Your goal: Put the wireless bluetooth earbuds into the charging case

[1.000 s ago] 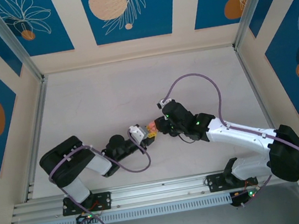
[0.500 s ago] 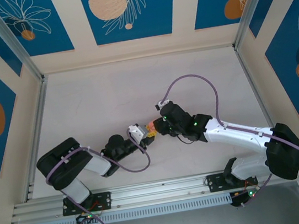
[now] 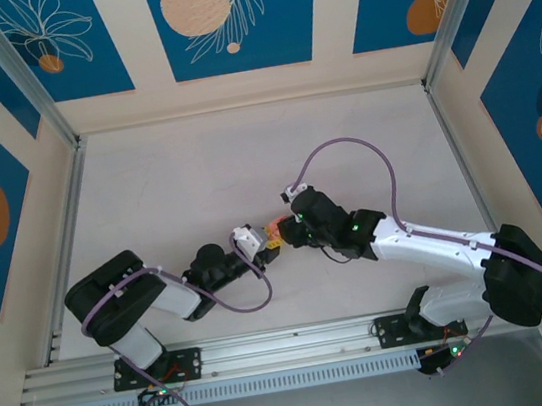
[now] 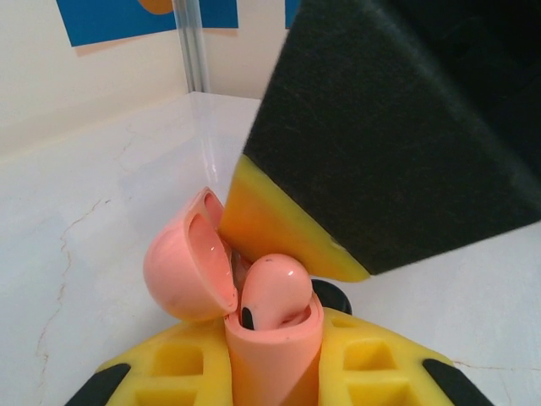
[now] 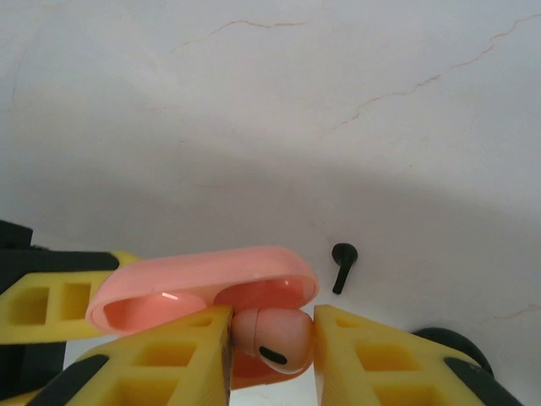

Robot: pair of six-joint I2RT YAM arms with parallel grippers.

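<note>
Left wrist view: the left gripper (image 4: 272,372) is clamped on the lower body of the charging case (image 4: 270,351), which stands upright between its yellow fingers above the pale, veined tabletop (image 4: 101,194). The case's lid (image 4: 190,271) is swung open to the left. A salmon-pink earbud (image 4: 275,292) sits in the mouth of the case, its rounded head above the rim. One yellow finger (image 4: 279,228) of the other arm presses in right behind the earbud, and its broad black pad (image 4: 406,127) blocks the upper right of this view, hiding whatever lies beyond the case. From the right wrist camera, the right gripper (image 5: 272,326) is opening around the earbud, a finger on each side, with the open lid just beyond. On the tabletop past the case lies a small black stem-shaped piece (image 5: 342,266), apart from the case, and a dark round thing (image 5: 439,340) shows just beside the right finger.
</note>
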